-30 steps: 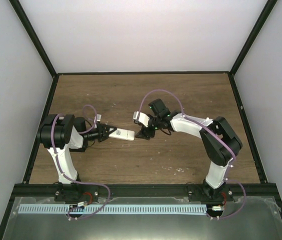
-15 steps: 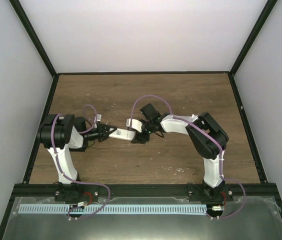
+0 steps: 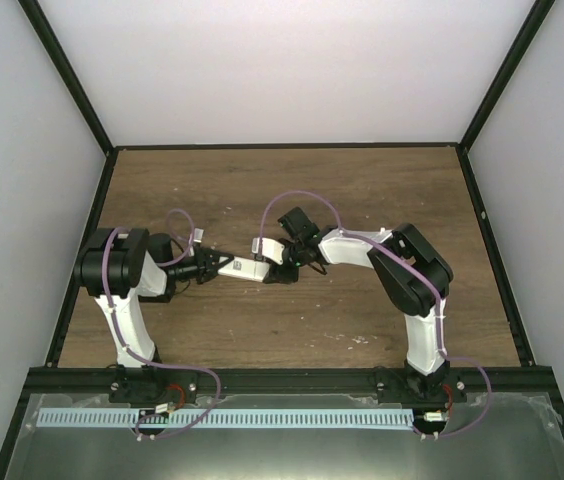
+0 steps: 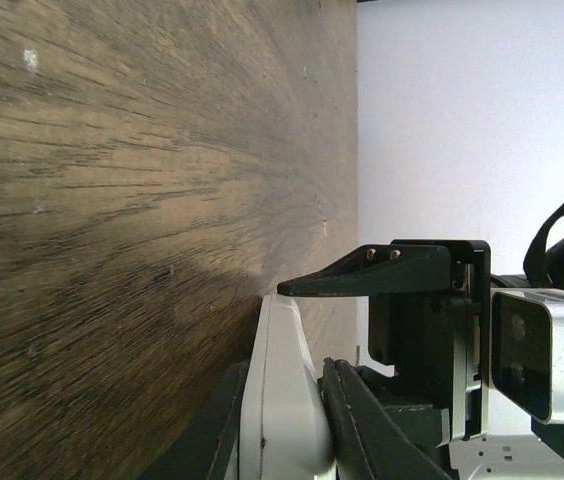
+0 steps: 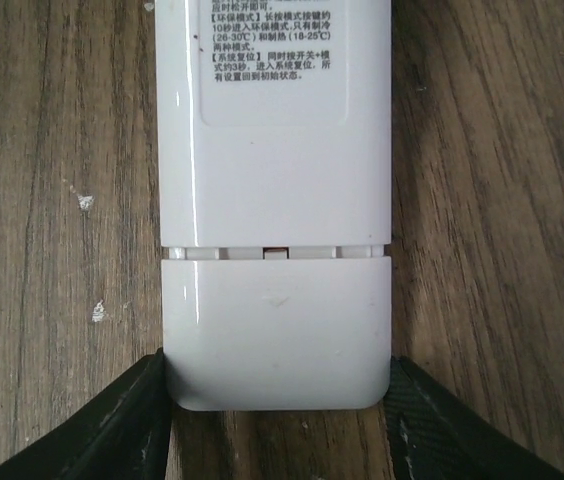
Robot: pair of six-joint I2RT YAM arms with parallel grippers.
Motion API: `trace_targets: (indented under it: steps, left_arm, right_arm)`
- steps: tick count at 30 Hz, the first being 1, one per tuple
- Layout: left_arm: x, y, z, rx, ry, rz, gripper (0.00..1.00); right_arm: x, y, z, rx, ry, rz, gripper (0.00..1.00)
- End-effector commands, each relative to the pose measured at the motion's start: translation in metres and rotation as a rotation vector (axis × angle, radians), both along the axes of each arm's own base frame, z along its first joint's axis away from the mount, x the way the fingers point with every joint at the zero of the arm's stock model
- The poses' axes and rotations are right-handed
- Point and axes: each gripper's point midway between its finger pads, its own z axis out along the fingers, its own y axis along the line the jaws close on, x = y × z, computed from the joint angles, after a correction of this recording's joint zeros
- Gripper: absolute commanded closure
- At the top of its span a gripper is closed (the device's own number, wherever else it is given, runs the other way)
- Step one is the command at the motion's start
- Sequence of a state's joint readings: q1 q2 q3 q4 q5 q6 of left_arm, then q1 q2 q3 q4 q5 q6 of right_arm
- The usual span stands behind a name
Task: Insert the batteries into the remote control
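In the right wrist view we see only one end of the remote control (image 5: 275,200). The top edge cuts the rest away, slicing through the first line of its printed label (image 5: 274,60). Its cover (image 5: 276,330) is on, so whatever lies behind it is hidden from us. Of the right gripper (image 5: 277,365) only two fingertips show, and the bottom edge takes the rest. In the left wrist view the left gripper (image 4: 284,368) is blurred and cut off at the bottom, as is the remote between its fingers. From above, both grippers hide the remote's ends, and its printed label is too small for us to read.
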State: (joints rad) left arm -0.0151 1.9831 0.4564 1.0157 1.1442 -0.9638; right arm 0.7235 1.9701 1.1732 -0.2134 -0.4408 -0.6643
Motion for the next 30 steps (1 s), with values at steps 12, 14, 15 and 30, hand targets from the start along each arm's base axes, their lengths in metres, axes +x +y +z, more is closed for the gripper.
trace_targets:
  steps: [12,14,15,30]
  left_arm:
    - [-0.002,0.000,-0.009,0.027,0.009,0.007,1.00]
    - [-0.002,0.000,-0.009,0.030,0.009,0.007,1.00]
    - [-0.002,0.000,-0.009,0.030,0.009,0.006,1.00]
    - [-0.003,-0.003,-0.010,0.030,0.013,-0.006,1.00]
  right_arm:
    - [0.008,0.020,0.007,0.011,-0.029,0.014,0.57]
    - [0.008,0.023,0.005,0.004,-0.023,0.014,0.58]
    - [0.008,0.024,0.003,0.001,-0.022,0.012,0.59]
    - [0.017,0.036,0.015,0.033,-0.041,-0.011,0.49]
